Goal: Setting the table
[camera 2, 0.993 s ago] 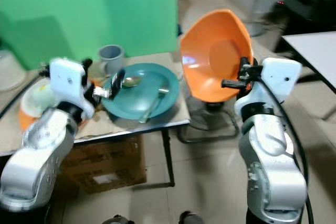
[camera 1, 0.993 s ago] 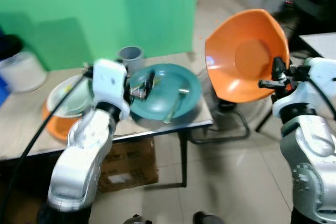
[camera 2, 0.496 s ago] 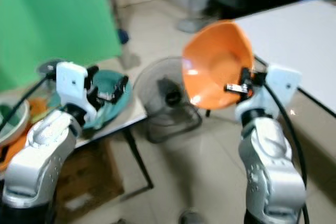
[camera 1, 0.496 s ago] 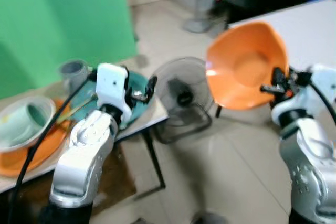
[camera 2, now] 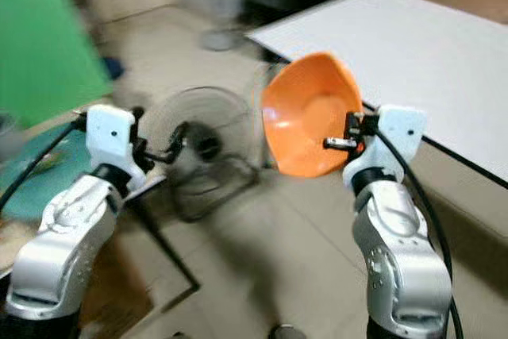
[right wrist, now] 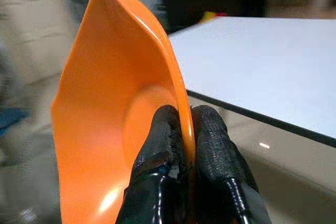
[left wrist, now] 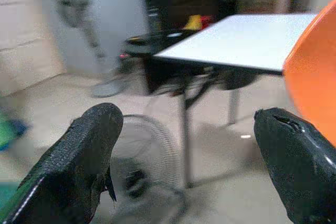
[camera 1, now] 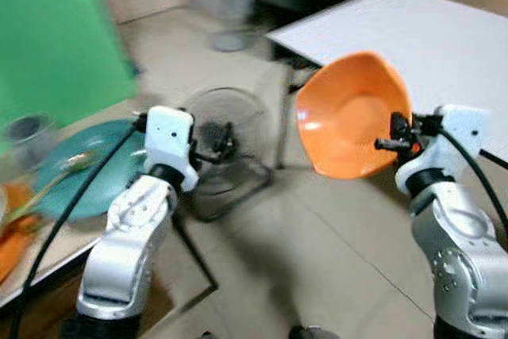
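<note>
Right jaws (camera 1: 386, 134) are pinched tight on the rim of the orange bowl (camera 1: 349, 117), one finger inside and one outside, holding it up on edge in mid-air beside the big white table (camera 2: 413, 45). Left jaws (camera 1: 226, 142) are spread wide with nothing in them, out over a floor fan (camera 1: 218, 129). Teal plate (camera 1: 75, 176) with a spoon (camera 1: 59, 171) sits off to the left. I'd level that bowl out before lowering it flat onto the white top, well in from the edge.
</note>
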{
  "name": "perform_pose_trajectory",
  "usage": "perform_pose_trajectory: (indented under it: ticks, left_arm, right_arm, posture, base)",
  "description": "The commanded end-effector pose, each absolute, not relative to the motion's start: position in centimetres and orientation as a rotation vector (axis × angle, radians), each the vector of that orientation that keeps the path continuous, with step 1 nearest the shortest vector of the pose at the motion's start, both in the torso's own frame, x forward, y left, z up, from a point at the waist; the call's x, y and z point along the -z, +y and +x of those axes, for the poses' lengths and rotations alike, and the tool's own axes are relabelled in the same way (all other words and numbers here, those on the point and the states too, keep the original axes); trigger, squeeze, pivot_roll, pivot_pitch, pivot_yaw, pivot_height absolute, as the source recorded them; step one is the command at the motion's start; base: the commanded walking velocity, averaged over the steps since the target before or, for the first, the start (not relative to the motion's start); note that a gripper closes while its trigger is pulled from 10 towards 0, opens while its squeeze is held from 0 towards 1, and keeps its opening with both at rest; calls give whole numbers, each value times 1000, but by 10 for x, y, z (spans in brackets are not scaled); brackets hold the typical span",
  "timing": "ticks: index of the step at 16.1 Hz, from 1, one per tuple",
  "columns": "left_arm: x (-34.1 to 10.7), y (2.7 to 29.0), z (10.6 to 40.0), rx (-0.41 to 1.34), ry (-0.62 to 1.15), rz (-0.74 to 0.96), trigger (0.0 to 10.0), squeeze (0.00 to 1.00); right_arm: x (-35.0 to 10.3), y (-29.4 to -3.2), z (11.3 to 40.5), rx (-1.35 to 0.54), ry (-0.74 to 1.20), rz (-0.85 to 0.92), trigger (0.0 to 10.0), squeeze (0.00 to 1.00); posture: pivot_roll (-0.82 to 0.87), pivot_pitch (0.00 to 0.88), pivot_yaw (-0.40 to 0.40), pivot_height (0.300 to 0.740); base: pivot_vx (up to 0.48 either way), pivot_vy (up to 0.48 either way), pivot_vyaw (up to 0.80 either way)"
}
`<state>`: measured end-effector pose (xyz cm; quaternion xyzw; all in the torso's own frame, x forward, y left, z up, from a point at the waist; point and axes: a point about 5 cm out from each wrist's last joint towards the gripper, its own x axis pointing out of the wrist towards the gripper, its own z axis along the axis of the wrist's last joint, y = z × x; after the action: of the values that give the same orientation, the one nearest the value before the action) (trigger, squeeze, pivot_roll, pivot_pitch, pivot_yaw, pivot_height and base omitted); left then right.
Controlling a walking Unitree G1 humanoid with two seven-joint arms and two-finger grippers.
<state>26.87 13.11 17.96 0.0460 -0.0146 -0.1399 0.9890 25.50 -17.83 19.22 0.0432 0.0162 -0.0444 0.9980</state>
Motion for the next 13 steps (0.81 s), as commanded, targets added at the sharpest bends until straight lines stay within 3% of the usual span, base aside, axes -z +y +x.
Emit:
perform_pose_trajectory:
  ticks: [1,2,13]
  left_arm:
    - [-183,134,269,267,-49,105,10000,0]
    - [-182,134,269,269,-42,107,10000,0]
    - [-186,129,278,306,-62,60,10000,0]
  right_arm:
    - [-196,-176,255,81,-4,82,10000,0]
    - [-195,-175,256,78,-1,88,10000,0]
    - [-201,-170,264,60,-36,62,10000,0]
  posture:
    - [34,0,48,740]
    - [39,0,49,740]
    - [14,0,67,740]
  base:
    - [240,0,-800]
    - [259,0,-800]
    - [290,0,0]
